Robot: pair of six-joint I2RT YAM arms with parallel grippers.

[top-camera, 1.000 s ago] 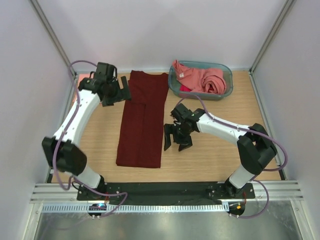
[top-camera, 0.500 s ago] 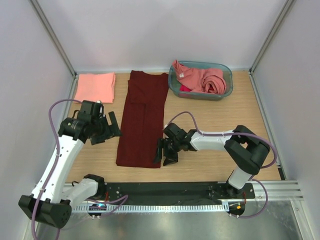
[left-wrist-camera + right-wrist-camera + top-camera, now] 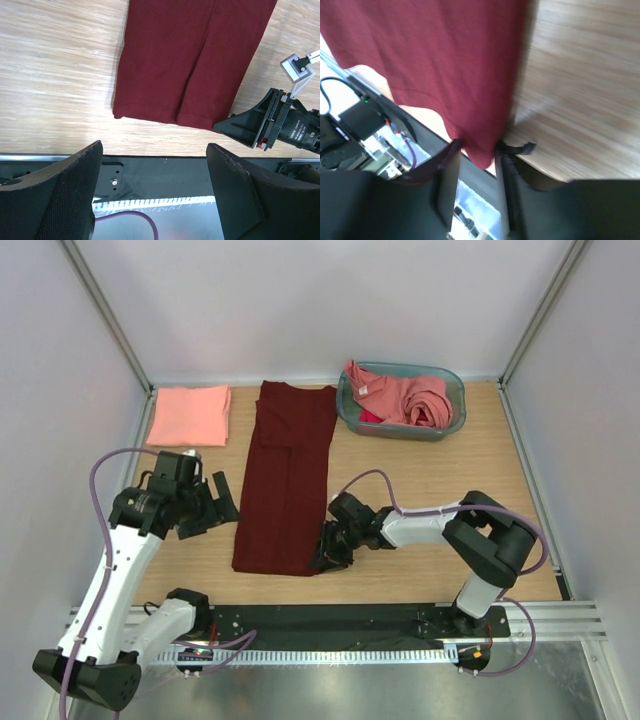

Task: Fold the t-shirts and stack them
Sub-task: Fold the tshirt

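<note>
Maroon t-shirt (image 3: 290, 475) is laid out flat on the pale wood-grain table (image 3: 430, 470) as a long narrow rectangle. It looks folded lengthwise, with a soft seam line running down the middle, in matte cloth with no print. The near hem is a bit wavy.

Left gripper (image 3: 212, 510) hangs just off the shirt's near-left side with its jaws spread wide and nothing between them. In the wrist view its black pads (image 3: 75, 190) have a fine mesh-like texture and wedge shapes.

Right gripper (image 3: 328, 548) is down at the shirt's near-right corner. From its own camera the corner of the cloth sits right between the two dark fingers (image 3: 449, 170), which are close in on either side. That view is blurry though, so I honestly can't tell if it's actually clamped on the fabric or just about there.

A salmon pink t-shirt (image 3: 189, 415) lies folded into a neat square at the far left. More coral ones (image 3: 405, 398) are bunched up in the translucent teal plastic basket (image 3: 458, 392), which is rounded-rectangle shaped, at the far right.
</note>
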